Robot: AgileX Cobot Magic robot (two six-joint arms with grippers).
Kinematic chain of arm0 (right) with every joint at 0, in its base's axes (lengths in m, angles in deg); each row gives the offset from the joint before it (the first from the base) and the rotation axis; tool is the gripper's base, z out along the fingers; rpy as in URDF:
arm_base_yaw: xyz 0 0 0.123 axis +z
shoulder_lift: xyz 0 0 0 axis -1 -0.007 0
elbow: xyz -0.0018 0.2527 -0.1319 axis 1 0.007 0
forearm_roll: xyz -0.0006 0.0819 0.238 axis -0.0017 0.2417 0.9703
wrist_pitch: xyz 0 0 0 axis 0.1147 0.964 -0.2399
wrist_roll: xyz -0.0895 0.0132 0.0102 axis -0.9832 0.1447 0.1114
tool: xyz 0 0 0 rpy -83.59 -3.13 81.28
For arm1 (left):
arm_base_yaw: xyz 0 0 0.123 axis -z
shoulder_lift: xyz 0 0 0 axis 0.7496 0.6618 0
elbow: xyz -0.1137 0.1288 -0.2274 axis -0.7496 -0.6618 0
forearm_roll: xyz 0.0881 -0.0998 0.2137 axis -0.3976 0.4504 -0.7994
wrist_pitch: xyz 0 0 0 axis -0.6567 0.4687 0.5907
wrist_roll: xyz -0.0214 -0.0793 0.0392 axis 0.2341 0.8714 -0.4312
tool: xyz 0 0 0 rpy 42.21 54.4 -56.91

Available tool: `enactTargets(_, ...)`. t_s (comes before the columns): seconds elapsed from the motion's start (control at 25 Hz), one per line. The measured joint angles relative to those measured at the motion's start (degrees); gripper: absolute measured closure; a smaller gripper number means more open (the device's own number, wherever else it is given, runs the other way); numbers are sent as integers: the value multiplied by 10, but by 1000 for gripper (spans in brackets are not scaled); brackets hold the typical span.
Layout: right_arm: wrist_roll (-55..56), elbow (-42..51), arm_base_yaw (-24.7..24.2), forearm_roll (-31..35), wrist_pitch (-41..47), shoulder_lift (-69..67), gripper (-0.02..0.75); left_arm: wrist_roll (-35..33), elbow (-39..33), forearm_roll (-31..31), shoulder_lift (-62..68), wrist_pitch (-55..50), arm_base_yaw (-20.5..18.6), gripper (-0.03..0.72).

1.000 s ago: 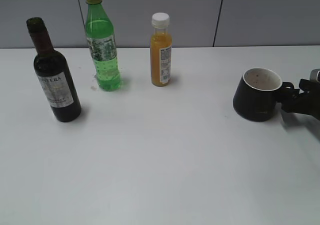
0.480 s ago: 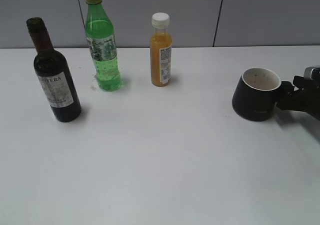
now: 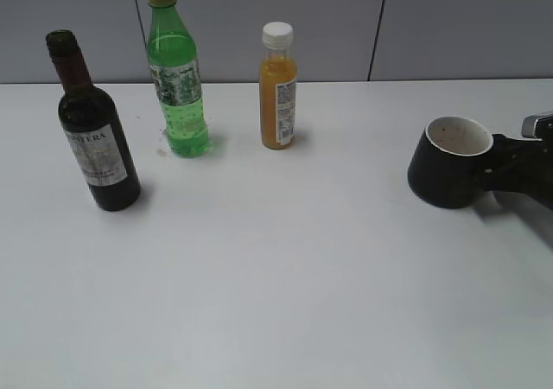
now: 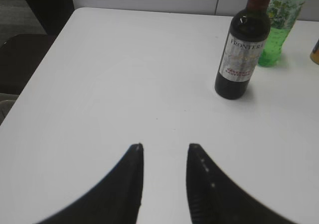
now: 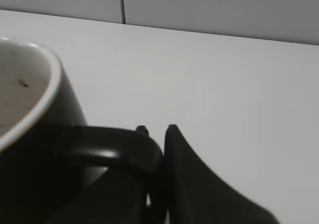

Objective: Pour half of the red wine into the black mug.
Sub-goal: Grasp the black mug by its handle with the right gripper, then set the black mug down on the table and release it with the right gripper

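Observation:
The dark green wine bottle (image 3: 93, 138) with a white-grey label stands upright at the left of the white table (image 3: 276, 268); it also shows in the left wrist view (image 4: 241, 55). The black mug (image 3: 448, 171) with a white speckled inside sits at the right, tilted a little. My right gripper (image 3: 505, 166) is shut on the mug's loop handle (image 5: 114, 152), seen close in the right wrist view with the gripper (image 5: 157, 132). My left gripper (image 4: 164, 147) is open and empty over bare table, well short of the wine bottle. It is out of the exterior view.
A bright green plastic soda bottle (image 3: 177, 78) and a small orange juice bottle (image 3: 278, 86) with a white cap stand at the back of the table, near the grey wall. The table's left edge (image 4: 35, 79) shows in the left wrist view.
The mug has shifted slightly to the right and tipped a little in my right gripper's hold. The bottles have not moved.

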Motion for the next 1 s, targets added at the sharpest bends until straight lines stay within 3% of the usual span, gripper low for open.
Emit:
enactTargets(0.08,0,0,0,-2,0,0,694,0,0,0,0,0,0,462)
enactTargets(0.6,31,0,0,-60,15,12,697,0,0,0,0,0,0,462)
enactTargets(1.0,128,-56,12,-214,27,27,699,0,0,0,0,0,0,462)
